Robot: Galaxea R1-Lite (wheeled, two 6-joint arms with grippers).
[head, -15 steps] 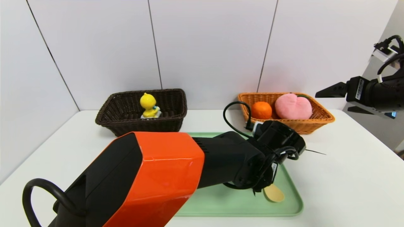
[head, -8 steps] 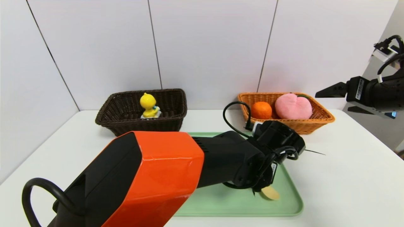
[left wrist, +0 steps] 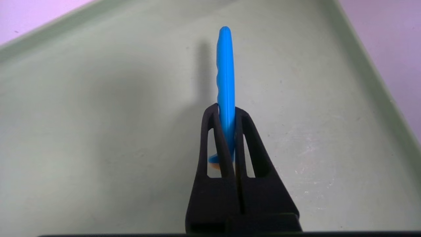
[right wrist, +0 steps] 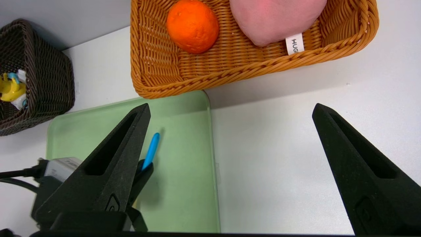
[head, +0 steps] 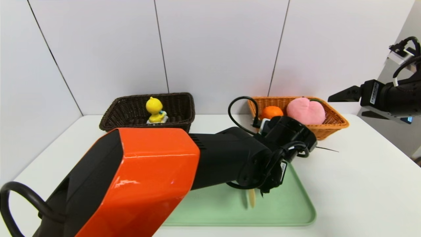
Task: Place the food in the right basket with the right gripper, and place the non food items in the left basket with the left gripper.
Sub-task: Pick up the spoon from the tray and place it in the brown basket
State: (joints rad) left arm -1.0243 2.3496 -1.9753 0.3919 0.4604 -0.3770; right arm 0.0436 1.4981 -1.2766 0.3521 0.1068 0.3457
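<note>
My left gripper (left wrist: 226,110) is shut on the blue handle of the yellow spoon (left wrist: 225,65), holding it a little above the green tray (left wrist: 98,115). In the head view the spoon's yellow bowl (head: 251,197) hangs edge-on under the left wrist, which hides the fingers. The yellow duck toy (head: 154,110) sits in the dark brown left basket (head: 131,112). The orange (head: 271,112) and the pink plush peach (head: 306,111) lie in the orange-tan right basket (head: 332,123). My right gripper (head: 345,106) hovers open and empty, high at the far right.
The green tray (head: 289,204) lies between the two baskets, nearer the front. The left arm's big orange and black body crosses the front of the head view and covers much of the tray. White wall panels stand close behind the baskets.
The left gripper closed on the spoon's handle and rose with it; the spoon's bowl turned from flat to edge-on. The right arm has not moved.
</note>
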